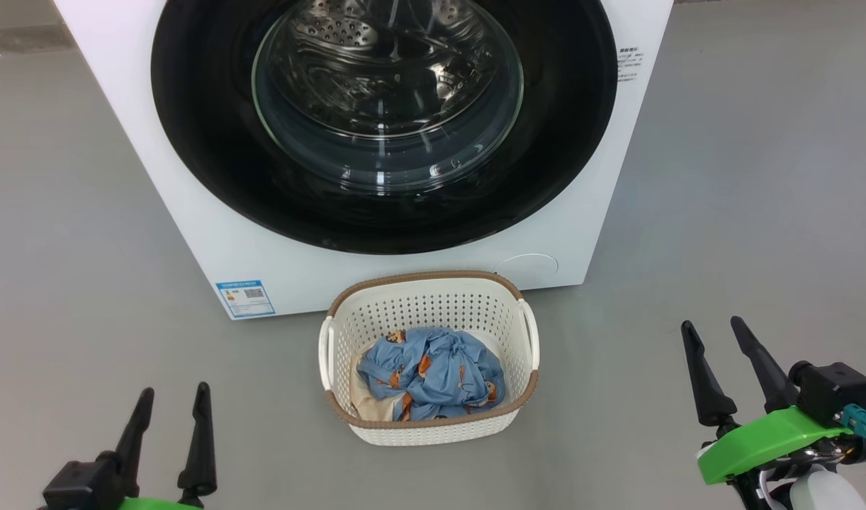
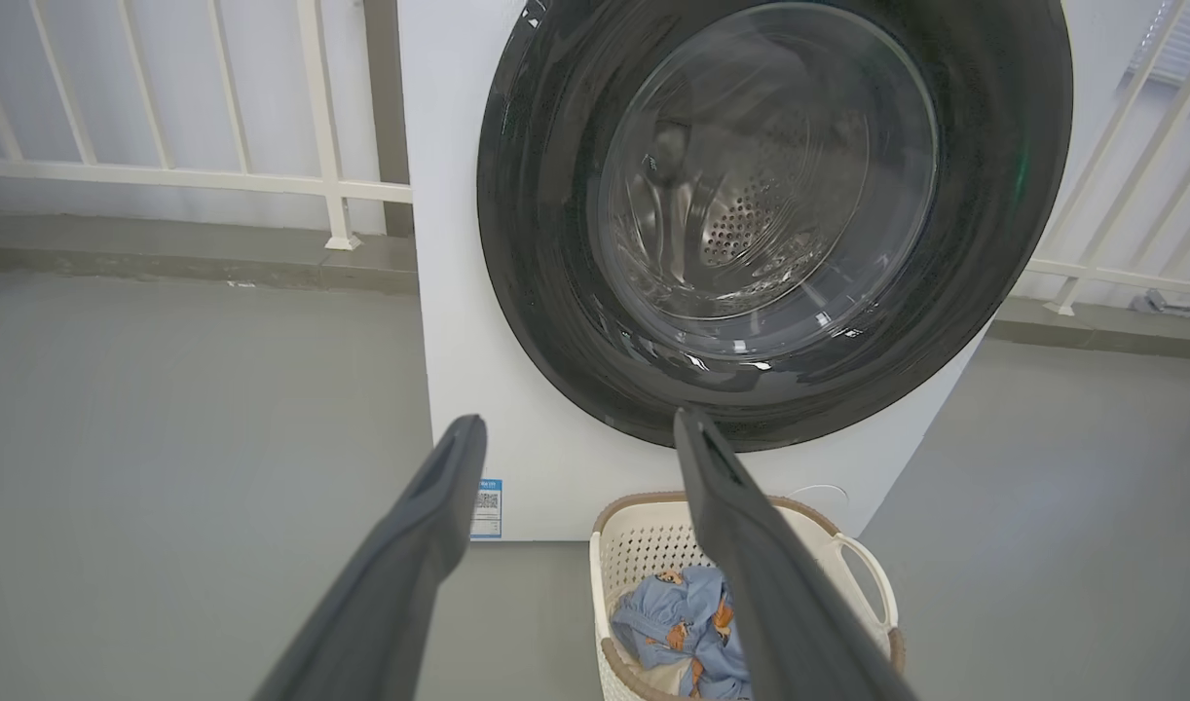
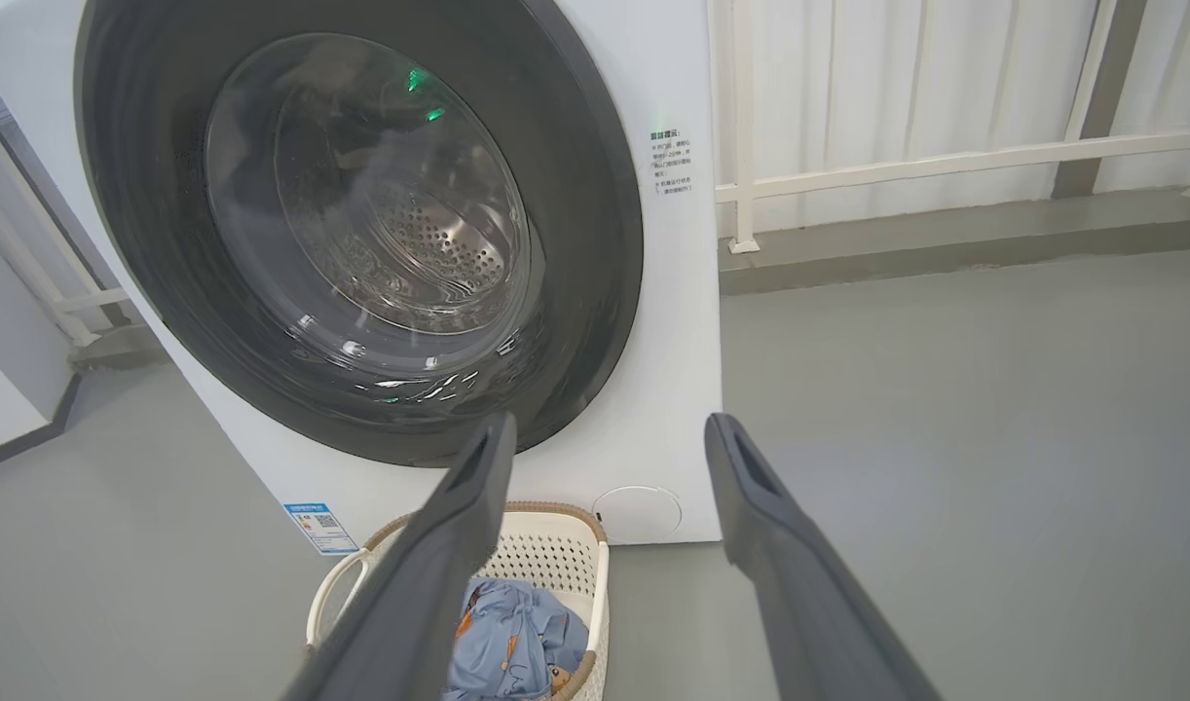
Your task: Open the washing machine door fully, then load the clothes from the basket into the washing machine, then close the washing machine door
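The white washing machine [image 1: 213, 241] stands ahead with its round black-rimmed door [image 1: 213, 149] flat against the front, shut, the steel drum visible through the glass. On the floor in front sits the cream basket [image 1: 475, 301] holding crumpled light blue clothes [image 1: 433, 375] with orange prints and a cream piece. My left gripper [image 1: 174, 402] is low at the left, open and empty. Low at the right, my right gripper [image 1: 716, 336] is also open and empty. Both hang well short of the basket. The door [image 2: 537, 243] [image 3: 595, 195] and basket [image 2: 644, 540] [image 3: 556, 545] also show beyond each wrist's fingers.
A blue label sticker [image 1: 246, 297] is on the machine's lower left, a round white cap [image 1: 529, 268] at its lower right. Grey floor [image 1: 723, 212] spreads to both sides. White railings [image 2: 167, 175] [image 3: 946, 161] and a low kerb run behind the machine.
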{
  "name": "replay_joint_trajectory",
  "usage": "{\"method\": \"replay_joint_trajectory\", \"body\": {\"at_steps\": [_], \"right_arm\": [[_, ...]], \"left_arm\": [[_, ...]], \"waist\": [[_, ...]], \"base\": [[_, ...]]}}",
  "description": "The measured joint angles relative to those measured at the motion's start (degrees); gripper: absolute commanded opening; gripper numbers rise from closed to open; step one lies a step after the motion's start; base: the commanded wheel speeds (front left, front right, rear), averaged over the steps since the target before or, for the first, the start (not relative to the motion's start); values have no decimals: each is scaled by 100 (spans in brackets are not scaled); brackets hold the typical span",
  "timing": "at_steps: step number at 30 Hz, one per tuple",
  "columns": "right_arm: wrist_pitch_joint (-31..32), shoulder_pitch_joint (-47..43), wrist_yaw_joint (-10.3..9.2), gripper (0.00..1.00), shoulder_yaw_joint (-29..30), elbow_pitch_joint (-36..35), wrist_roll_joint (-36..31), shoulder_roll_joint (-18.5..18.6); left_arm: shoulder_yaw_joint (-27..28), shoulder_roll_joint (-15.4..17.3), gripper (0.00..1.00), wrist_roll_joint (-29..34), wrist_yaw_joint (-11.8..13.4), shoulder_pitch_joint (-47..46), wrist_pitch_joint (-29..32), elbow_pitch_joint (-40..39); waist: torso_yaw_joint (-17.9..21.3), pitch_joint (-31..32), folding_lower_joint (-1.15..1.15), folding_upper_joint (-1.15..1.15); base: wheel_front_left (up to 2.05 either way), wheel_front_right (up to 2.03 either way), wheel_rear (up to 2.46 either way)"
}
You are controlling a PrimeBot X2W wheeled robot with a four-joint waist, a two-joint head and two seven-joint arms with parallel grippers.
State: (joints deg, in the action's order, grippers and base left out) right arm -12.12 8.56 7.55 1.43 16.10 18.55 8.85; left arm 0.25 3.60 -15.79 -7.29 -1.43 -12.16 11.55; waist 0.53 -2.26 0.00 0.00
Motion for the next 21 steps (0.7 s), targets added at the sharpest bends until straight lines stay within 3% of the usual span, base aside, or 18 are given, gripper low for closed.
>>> {"method": "replay_joint_trajectory", "body": {"at_steps": [14, 21], "right_arm": [[-219, 103, 0, 100, 481, 229, -1118, -149], [-220, 104, 0, 100, 606, 345, -1254, -238]], "left_arm": [[151, -24, 100, 977, 115, 1, -213, 29], [177, -57, 100, 1017, 157, 1, -214, 57]], "waist": [[-3, 34, 0, 0], [-18, 46, 0, 0]], "base": [[0, 0, 0], [0, 0, 0]]}}
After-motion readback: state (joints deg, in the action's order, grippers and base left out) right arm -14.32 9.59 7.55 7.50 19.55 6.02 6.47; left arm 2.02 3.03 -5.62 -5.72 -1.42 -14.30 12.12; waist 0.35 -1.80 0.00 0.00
